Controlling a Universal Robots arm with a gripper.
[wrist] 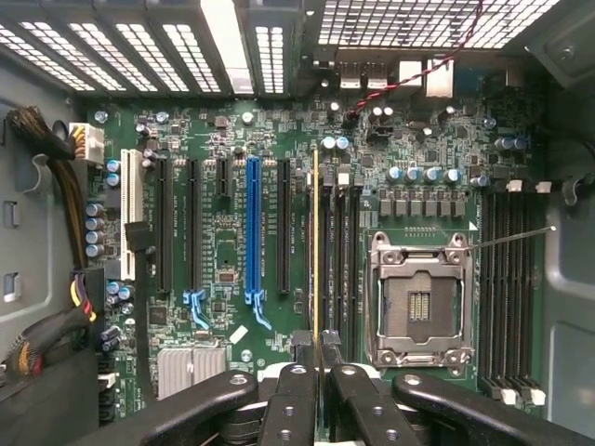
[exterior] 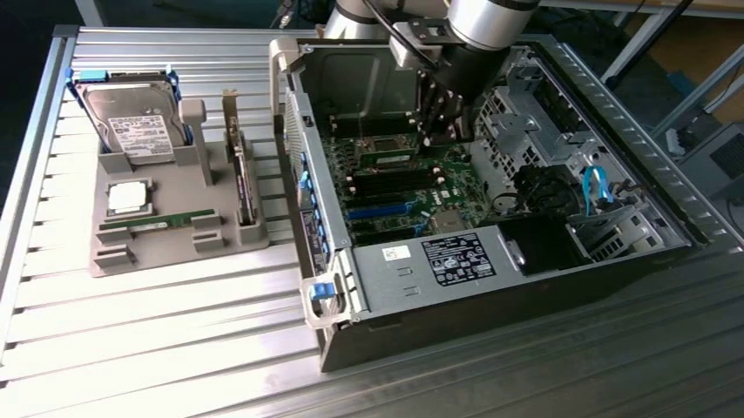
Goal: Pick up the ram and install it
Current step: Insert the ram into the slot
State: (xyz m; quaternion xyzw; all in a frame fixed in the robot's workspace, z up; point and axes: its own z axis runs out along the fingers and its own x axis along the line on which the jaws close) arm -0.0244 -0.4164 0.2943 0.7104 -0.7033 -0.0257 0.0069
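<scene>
We judge the main risk to be a bad seating. The ram (wrist: 316, 260) is seen edge-on, running along the black memory slots (wrist: 341, 251), and we cannot tell whether it already touches one or hangs just above. If it sits slightly off the slot line or tilted in the grip, pressing could jam it on the slot wall, flex the motherboard (wrist: 223, 242), or make the thin stick slip between the pads. The open processor socket (wrist: 418, 302) lies just beside these slots, so a sideways slide could hit it.

The gripper (wrist: 318, 373) has its jaws nearly together, clamped on the near end of the ram. In the exterior view it (exterior: 440, 131) reaches down inside the open computer case (exterior: 348, 287), at its far end.
</scene>
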